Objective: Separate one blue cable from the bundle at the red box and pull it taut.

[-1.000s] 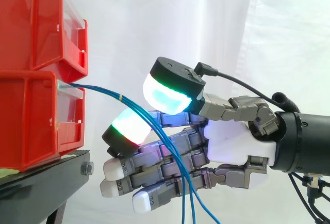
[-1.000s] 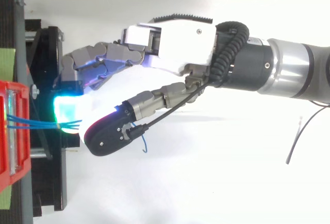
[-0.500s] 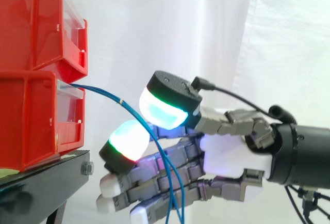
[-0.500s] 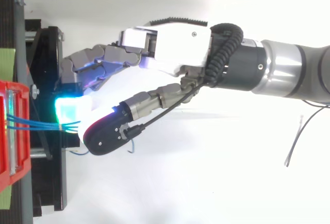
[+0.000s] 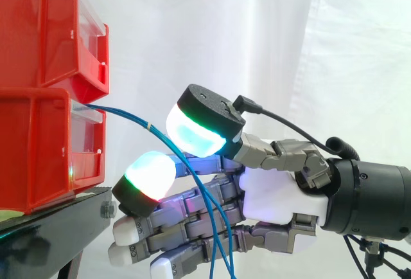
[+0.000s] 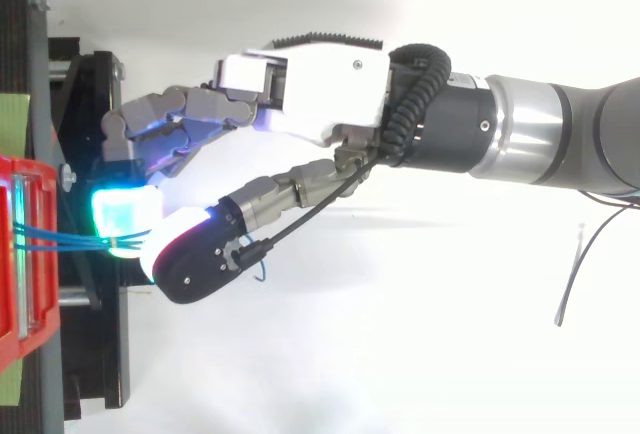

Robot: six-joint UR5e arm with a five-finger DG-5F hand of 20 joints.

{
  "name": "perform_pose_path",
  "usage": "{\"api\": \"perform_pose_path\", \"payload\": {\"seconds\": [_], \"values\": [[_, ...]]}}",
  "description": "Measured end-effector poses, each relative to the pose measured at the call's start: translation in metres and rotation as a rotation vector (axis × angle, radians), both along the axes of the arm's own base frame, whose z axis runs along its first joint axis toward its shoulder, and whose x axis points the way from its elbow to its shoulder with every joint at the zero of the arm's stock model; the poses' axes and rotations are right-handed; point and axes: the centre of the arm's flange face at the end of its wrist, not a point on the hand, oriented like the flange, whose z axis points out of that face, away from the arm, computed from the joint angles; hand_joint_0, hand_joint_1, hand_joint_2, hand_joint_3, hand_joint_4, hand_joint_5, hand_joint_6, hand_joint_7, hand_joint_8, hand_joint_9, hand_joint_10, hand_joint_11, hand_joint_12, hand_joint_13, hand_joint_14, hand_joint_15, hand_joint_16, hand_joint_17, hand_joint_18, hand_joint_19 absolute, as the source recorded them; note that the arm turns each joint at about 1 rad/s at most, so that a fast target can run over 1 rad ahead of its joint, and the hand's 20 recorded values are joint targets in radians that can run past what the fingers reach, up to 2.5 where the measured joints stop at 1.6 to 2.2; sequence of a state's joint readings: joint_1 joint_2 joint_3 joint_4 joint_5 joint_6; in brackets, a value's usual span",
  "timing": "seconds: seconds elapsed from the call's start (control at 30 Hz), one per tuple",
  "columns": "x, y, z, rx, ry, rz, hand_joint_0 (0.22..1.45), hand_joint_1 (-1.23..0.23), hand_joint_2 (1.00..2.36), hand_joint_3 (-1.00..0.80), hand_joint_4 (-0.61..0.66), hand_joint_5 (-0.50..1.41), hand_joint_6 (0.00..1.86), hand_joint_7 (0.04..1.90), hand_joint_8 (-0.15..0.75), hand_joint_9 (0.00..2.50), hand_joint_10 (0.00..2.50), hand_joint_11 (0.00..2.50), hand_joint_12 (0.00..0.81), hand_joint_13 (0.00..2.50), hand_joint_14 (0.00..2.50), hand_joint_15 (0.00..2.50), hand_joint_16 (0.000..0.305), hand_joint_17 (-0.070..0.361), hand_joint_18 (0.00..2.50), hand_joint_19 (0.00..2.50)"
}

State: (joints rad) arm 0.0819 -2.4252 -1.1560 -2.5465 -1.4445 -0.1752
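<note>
Bundle of thin blue cables, at least three strands, leaving the lower of two stacked red plastic bins.
The strands droop across the one hand, through the gap between two glowing pads; its fingers are half curled and grip nothing. One black stand carries the bins, with a white curtain behind.

The blue cables run down across the hand and off the bottom edge, but a loose end shows beside the thumb in the top view. The red bins are cut off at the left edge.
</note>
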Motion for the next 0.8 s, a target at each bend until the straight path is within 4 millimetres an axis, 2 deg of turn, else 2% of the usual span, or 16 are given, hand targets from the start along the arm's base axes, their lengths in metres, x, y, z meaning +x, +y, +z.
{"api": "perform_pose_path", "payload": {"seconds": [0.37,0.8], "values": [[0.0027,0.0069,0.0038,-0.004,-0.011,0.019,0.58,-0.62,1.0,-0.5,0.29,-0.13,0.5,1.22,0.392,0.7,0.01,0.52,0.385,0.53,0.01,0.28,0.051,0.115,0.62,0.5],[0.0058,0.0074,0.0104,-0.003,-0.02,0.032,0.65,-0.62,1.01,-0.34,0.27,-0.12,0.5,1.28,0.391,0.71,0.01,0.51,0.382,0.54,0.01,0.28,0.05,0.113,0.63,0.51]]}}
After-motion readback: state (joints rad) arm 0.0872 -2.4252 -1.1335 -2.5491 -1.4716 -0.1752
